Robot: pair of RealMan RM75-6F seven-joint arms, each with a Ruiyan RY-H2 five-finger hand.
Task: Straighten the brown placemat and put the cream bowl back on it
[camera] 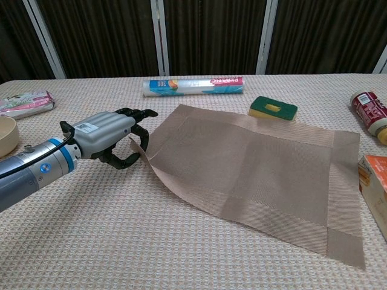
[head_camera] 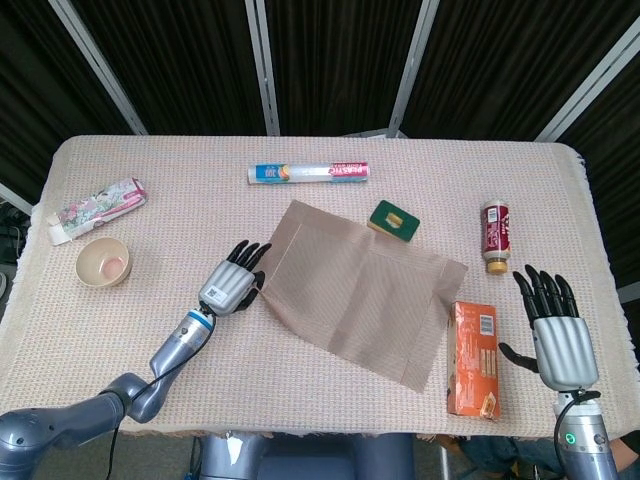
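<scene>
chest view: left hand (camera: 112, 136) pinches the placemat's (camera: 254, 163) lifted left corner. head view alone shows the right hand (head_camera: 556, 335) open beside a box (head_camera: 474, 360), and the whole bowl (head_camera: 102, 262) left of the mat, sponge (head_camera: 394, 220) at its far edge.

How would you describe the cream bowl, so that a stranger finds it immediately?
Look at the table's left edge, below the flowered packet. The cream bowl sits there alone, left of the left hand. It is the only round, open, pale thing.

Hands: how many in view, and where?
2. Left hand grips the brown placemat at its left corner, lifting the edge. Right hand hovers at the table's right edge, beside the orange box.
</scene>
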